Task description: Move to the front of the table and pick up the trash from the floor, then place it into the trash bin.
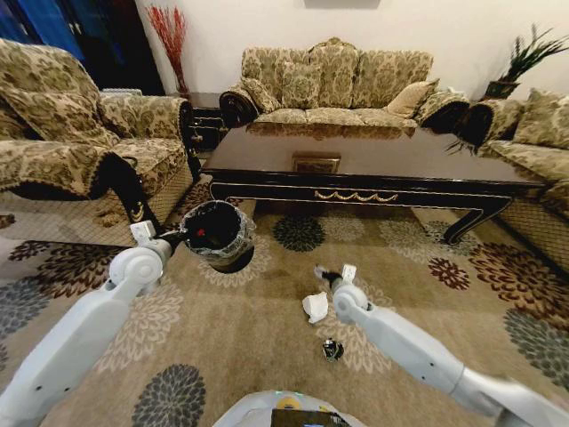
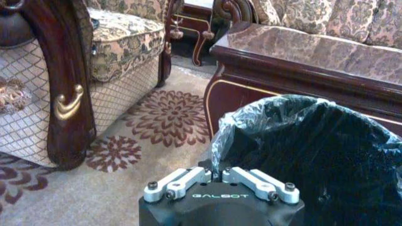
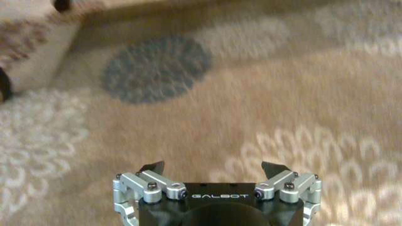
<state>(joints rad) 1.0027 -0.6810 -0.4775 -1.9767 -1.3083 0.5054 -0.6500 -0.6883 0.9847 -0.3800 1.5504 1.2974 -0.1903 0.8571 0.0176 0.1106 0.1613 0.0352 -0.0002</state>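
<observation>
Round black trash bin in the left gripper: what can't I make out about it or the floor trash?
- Round black trash bin: contents too small in head view, behind its wall in left wrist view.
- Left gripper fingertips: hidden by liner.
- Small dark shiny piece: too small to identify.

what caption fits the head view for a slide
Left gripper holds the trash bin before the table; open right gripper above white paper wad.

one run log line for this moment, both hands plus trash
left hand: shut on trash bin, held up | right hand: open above carpet | white paper wad, dark crushed piece: on floor
</observation>
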